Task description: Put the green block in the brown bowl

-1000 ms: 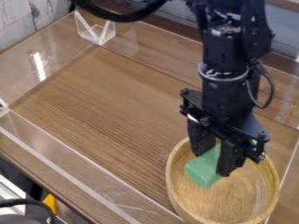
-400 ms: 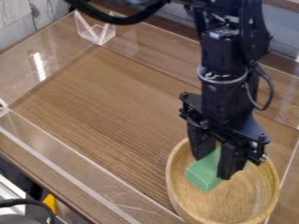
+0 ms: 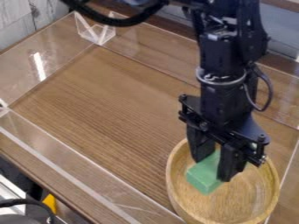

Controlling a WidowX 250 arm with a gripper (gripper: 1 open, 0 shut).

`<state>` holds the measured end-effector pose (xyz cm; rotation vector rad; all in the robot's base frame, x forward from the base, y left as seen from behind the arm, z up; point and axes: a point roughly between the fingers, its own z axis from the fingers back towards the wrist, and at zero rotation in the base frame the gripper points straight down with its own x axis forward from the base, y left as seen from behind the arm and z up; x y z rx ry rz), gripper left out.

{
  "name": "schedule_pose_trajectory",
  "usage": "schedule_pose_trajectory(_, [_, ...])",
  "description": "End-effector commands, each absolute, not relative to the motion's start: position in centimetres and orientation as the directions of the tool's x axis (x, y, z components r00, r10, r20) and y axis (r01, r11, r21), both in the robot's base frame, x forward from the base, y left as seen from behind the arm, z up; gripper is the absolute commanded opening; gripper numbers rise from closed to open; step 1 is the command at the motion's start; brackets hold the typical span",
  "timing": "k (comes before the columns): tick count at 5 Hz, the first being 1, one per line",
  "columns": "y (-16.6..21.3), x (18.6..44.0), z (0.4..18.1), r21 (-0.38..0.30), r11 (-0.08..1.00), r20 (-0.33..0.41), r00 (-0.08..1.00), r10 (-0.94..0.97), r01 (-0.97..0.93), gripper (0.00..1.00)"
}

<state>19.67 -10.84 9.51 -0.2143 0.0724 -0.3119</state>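
Observation:
The brown bowl (image 3: 174, 185), round light wood with a thick rim, sits at the lower right of the wooden table. My gripper (image 3: 218, 166) points down into it from a black arm. The jaws are shut on the green block (image 3: 204, 178), a small bright green bar. The block hangs tilted just inside the bowl's left half, low over the bowl's floor. I cannot tell whether its lower end touches the wood. The black fingers (image 3: 232, 160) hide the block's upper right part.
Clear acrylic walls (image 3: 70, 171) fence the wooden tabletop (image 3: 105, 96) on the left and front. A clear angled bracket (image 3: 96, 33) stands at the back left. A yellow-black object (image 3: 47, 206) lies outside the front wall at the lower left.

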Motion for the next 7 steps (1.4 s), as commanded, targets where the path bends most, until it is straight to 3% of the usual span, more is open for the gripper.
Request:
schedule_pose_trajectory(1, [-10.75, 19.96, 10.04, -0.230, 0.930, -0.016, 0.955, -0.298, 0.286, 0.00])
schedule_pose_trajectory(7, [-10.57, 19.63, 10.08, -0.264, 0.932, -0.035, 0.963, -0.269, 0.250, 0.00])
